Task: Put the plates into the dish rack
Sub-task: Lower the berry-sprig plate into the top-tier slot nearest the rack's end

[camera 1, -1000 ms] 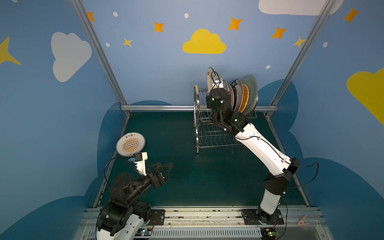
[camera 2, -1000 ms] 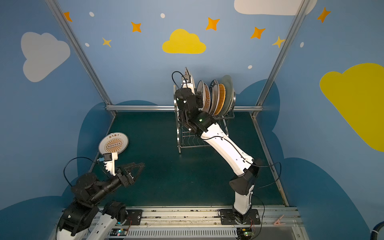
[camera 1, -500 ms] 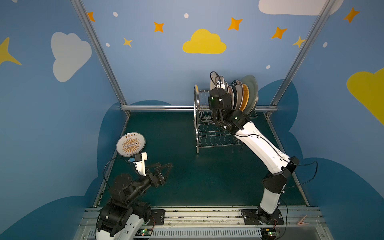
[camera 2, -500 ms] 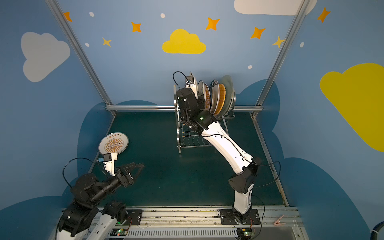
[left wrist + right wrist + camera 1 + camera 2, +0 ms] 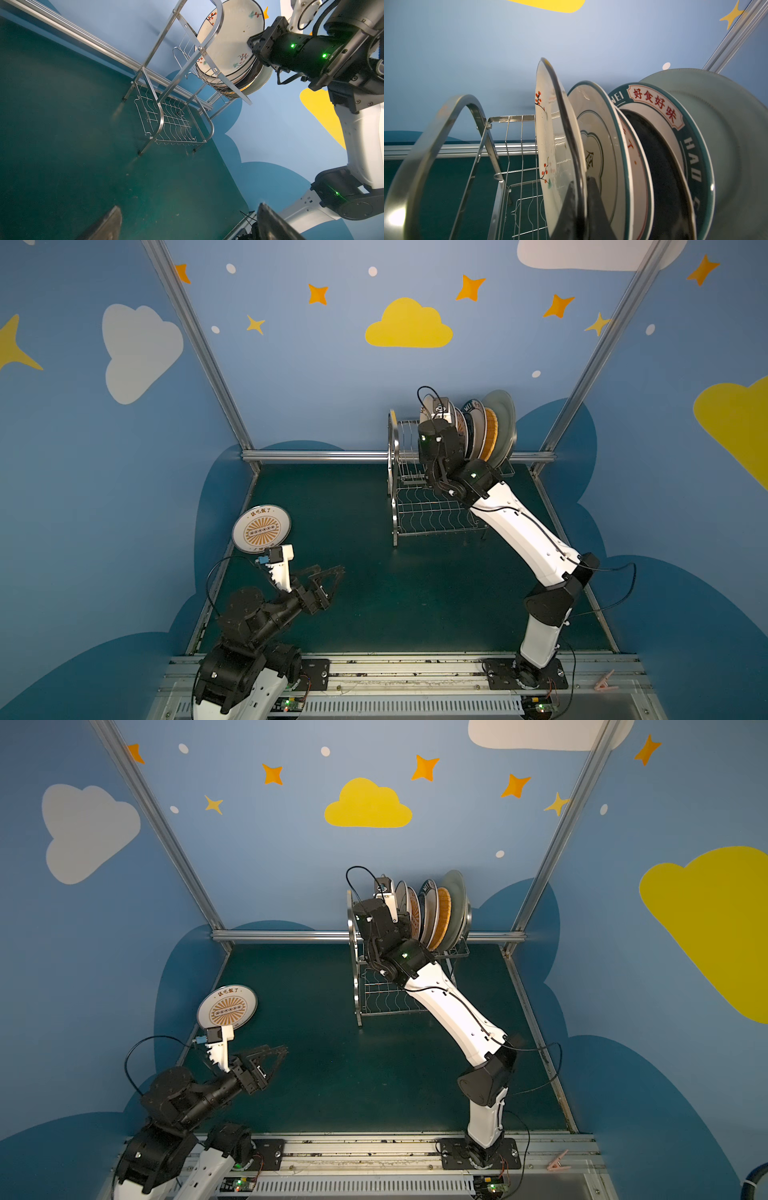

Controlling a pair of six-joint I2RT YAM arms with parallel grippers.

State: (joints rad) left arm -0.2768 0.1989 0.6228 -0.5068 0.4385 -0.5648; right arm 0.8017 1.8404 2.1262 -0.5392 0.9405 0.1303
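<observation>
Above the green mat (image 5: 374, 585), upper centre of a top view, your right gripper (image 5: 581, 184) pinches the cream floral plate (image 5: 550, 145) in the upper tier of the dish rack (image 5: 392, 472); seat it, likely, then let go, leaving the orange-sunburst plate (image 5: 261, 528) lower left, near your wide-open left gripper (image 5: 328, 578).

Right gripper (image 5: 580, 187) cut off at the right wrist view's bottom edge, cream floral plate (image 5: 556, 135) lower rim lost between its fingers, orange-sunburst plate (image 5: 262, 526) rim behind left wrist camera (image 5: 275, 554), dish rack (image 5: 425, 149) near frame blurred
</observation>
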